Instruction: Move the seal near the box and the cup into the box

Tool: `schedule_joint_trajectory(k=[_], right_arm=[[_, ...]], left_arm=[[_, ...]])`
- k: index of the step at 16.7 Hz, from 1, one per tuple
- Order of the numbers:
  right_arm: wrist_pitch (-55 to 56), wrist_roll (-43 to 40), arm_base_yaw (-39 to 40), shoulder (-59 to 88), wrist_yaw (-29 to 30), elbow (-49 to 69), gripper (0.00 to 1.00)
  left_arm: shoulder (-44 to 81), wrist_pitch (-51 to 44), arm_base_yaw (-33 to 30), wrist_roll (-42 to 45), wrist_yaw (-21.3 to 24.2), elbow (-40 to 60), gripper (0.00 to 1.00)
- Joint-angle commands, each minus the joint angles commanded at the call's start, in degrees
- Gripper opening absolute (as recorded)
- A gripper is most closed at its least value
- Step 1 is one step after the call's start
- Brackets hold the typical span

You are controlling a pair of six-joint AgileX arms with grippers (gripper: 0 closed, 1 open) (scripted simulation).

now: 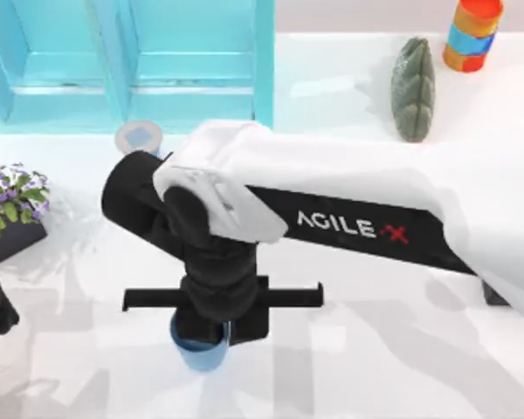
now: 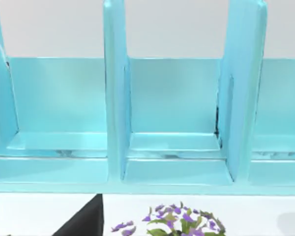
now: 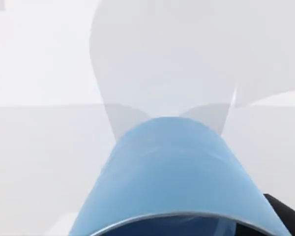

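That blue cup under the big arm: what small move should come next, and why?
Probably lift it straight up. The right gripper sits over the cup, which fills the right wrist view, near the table's front edge, while the box stands at the back left. Its grip cannot be confirmed.

Bright, even light floods the white desk (image 1: 375, 367), washing it nearly flat. Soft grey shadows of the right arm (image 1: 349, 223) spread across it. The turquoise shelf (image 2: 177, 147) shows mild sheen. Up close, the cup (image 3: 172, 172) looks soft-edged.
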Motion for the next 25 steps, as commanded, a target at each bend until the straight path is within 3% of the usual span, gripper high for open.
schedule_joint_trajectory(k=[7, 16, 20, 25], right_arm=[[-7.80, -5.97, -5.72, -16.77, -0.20, -8.82, 0.00], [-8.54, -8.38, -7.82, -18.70, 0.39, -10.14, 0.00], [-7.47, -19.13, -18.15, -21.36, 3.06, -13.07, 0.00], [-5.53, -44.47, -40.49, -26.72, 6.21, -19.18, 0.00]], left_arm=[[0.00, 0.00, 0.00, 0.00, 0.00, 0.00, 1.00], [0.00, 0.00, 0.00, 0.00, 0.00, 0.00, 1.00], [0.00, 0.00, 0.00, 0.00, 0.00, 0.00, 1.00], [0.00, 0.00, 0.00, 0.00, 0.00, 0.00, 1.00]])
